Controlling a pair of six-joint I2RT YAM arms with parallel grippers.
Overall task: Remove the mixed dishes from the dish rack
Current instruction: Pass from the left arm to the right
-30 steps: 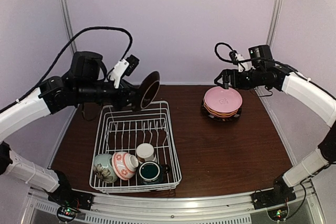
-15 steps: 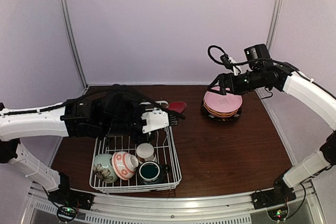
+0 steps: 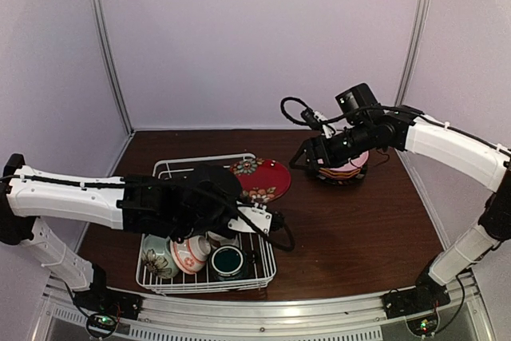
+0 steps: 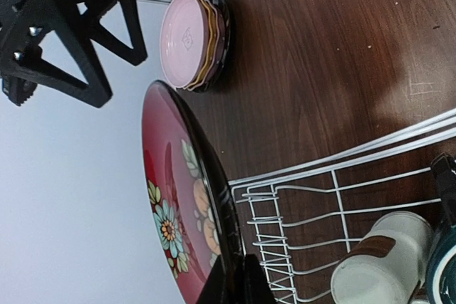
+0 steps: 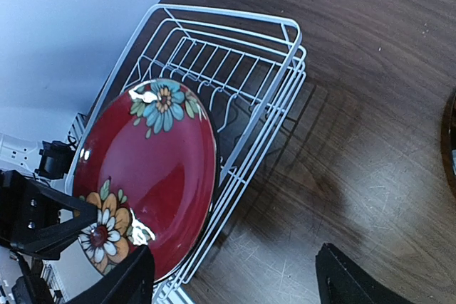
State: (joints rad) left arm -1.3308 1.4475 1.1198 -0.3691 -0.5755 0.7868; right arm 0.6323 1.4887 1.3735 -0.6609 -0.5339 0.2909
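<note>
currently: left claw (image 4: 239, 286) pinching the rim of a red floral plate (image 5: 149, 176), tilted above a corner of the dish rack (image 5: 242, 55). right claw (image 5: 235, 272) spread wide above the worktop (image 5: 370, 105).

From above and behind the arms, the top external camera is taking in the whole table (image 3: 359, 229). The left wrist camera is sitting close along the red floral plate (image 4: 174, 197), facing the plate stack (image 4: 189, 48). The right wrist camera is overlooking that same plate and the dish rack (image 5: 249, 55).
</note>
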